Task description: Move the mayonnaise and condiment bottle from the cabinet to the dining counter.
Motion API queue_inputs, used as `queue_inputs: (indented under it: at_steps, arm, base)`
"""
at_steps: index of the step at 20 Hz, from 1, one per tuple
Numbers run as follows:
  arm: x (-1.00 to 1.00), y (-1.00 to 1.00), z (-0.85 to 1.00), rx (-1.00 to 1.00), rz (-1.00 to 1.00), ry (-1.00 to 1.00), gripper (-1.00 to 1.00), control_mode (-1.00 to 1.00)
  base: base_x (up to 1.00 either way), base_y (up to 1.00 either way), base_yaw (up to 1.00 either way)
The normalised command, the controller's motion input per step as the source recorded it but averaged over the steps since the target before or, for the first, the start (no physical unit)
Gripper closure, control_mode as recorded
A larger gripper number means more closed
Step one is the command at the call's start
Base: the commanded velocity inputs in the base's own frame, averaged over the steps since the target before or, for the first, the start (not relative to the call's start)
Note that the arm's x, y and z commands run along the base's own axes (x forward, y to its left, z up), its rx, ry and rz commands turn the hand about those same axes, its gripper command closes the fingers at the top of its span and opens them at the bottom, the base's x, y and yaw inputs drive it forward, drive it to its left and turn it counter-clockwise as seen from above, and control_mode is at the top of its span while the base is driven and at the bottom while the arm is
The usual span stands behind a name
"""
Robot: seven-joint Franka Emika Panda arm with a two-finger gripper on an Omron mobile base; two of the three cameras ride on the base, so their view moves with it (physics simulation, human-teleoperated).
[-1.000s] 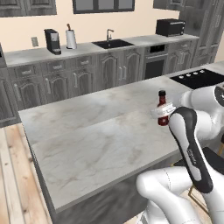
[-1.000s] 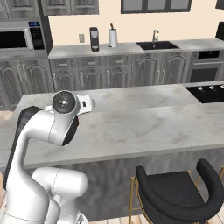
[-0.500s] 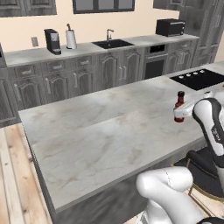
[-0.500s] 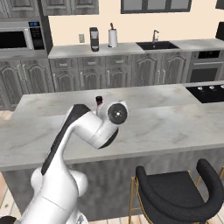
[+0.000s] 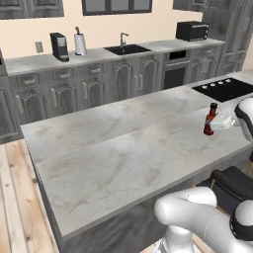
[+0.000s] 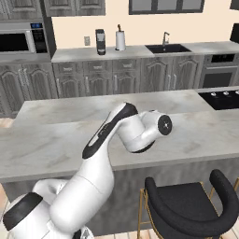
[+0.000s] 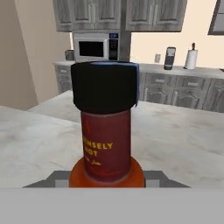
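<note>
Marble island, bottle near its far right end.

Pale veined marble ran bare across the dining counter [image 5: 123, 148], with open room everywhere to the left of the condiment bottle [image 5: 210, 119], which the gripper held in the air, slightly tilted, over the right end, between the black cooktop [image 5: 225, 89] and the near edge, where a dark stool [image 6: 196, 207] was tucked in. The gripper [image 5: 225, 121] sat just beside it at the picture's right margin, its fingers clasping the bottle. Half a second earlier the bottle was farther left over the counter; the arm had swung it rightward since.
</note>
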Motion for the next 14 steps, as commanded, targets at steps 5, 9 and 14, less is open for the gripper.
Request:
queue_inputs:
  at_steps: [5,9,14]
  arm:
    - [0.43,-0.23,-0.23,0.16,0.15,0.00,1.00,-1.00]
    - [0.39,-0.02,-0.32,0.07,0.09,0.00,1.00,-1.00]
    - [0.31,0.02,-0.45,0.00,0.02,0.00,1.00,-1.00]
  base:
    - [0.00,0.00,0.00]
    - [0.00,0.00,0.00]
    - [0.00,0.00,0.00]
